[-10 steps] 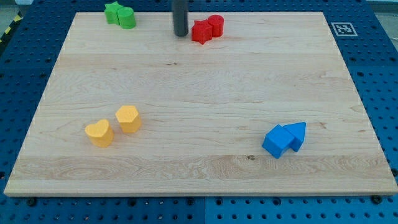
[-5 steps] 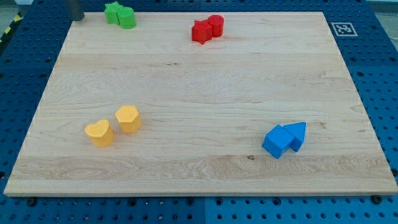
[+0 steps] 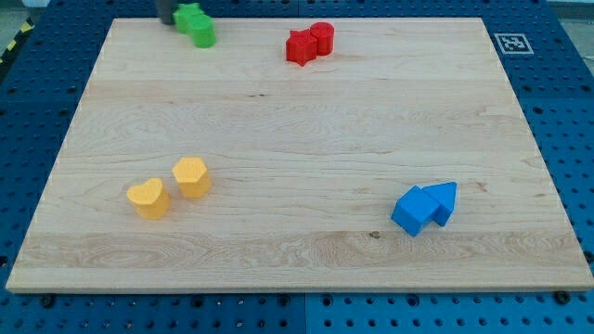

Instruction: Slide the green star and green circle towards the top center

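The wooden tabletop (image 3: 297, 121) is carrying four little pairs. Green star (image 3: 189, 17) and green circle (image 3: 203, 34) are sitting touching at the view's top left, red star (image 3: 300, 46) and red cylinder (image 3: 322, 37) are hugging near top center, two yellow blocks (image 3: 169, 187) are lying lower left, and blue cube (image 3: 414, 211) and blue triangle (image 3: 445, 199) are touching lower right.

On the table (image 3: 297, 139), our tip (image 3: 165, 20) stood at the top left edge, touching the star (image 3: 188, 17), with the circle (image 3: 203, 34) just beside it, lower right. Another touching pair (image 3: 310, 42) lay near top centre. Two blocks (image 3: 169, 187) sat lower left, just apart; two (image 3: 425, 208) touched at lower right.
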You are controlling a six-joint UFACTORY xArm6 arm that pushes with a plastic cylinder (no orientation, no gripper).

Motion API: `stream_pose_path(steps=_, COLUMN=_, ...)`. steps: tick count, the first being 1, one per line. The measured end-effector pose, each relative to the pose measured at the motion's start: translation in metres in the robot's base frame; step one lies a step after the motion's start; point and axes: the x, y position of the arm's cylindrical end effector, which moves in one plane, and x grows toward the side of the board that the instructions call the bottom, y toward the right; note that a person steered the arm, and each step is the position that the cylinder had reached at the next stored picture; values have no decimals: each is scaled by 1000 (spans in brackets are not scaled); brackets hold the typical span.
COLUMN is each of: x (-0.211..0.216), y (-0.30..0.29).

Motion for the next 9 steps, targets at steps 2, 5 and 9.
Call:
stream_pose_path(steps=2, x=1, y=35)
stream_pose_path(steps=5, x=1, y=55)
stream_pose_path(steps=9, x=1, y=97)
